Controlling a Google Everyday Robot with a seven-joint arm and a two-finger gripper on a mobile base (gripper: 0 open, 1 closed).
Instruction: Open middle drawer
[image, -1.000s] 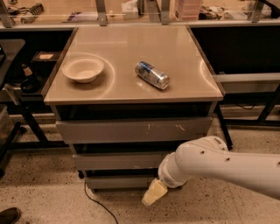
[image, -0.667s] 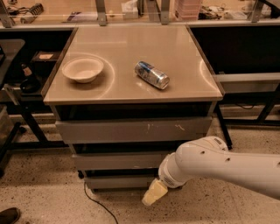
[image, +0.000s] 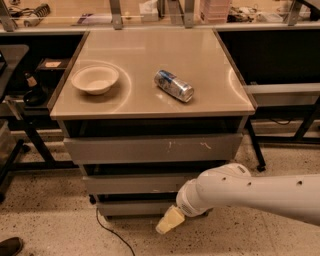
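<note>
The cabinet has three grey drawer fronts stacked under its tan top. The top drawer front (image: 150, 148) is taller and has white scratch marks. The middle drawer (image: 135, 183) is a plain grey handleless front below it, and it is closed. The bottom drawer front (image: 130, 207) is the narrowest. My white arm (image: 260, 192) reaches in from the right. My gripper (image: 169, 221) hangs low in front of the bottom drawer, just below and right of the middle drawer's centre, apart from its front.
A white bowl (image: 95, 78) and a silver can (image: 173, 85) lying on its side rest on the cabinet top (image: 150, 55). A black cable (image: 107, 235) runs over the speckled floor. Dark shelving stands on both sides. A shoe (image: 10, 246) shows at the bottom left.
</note>
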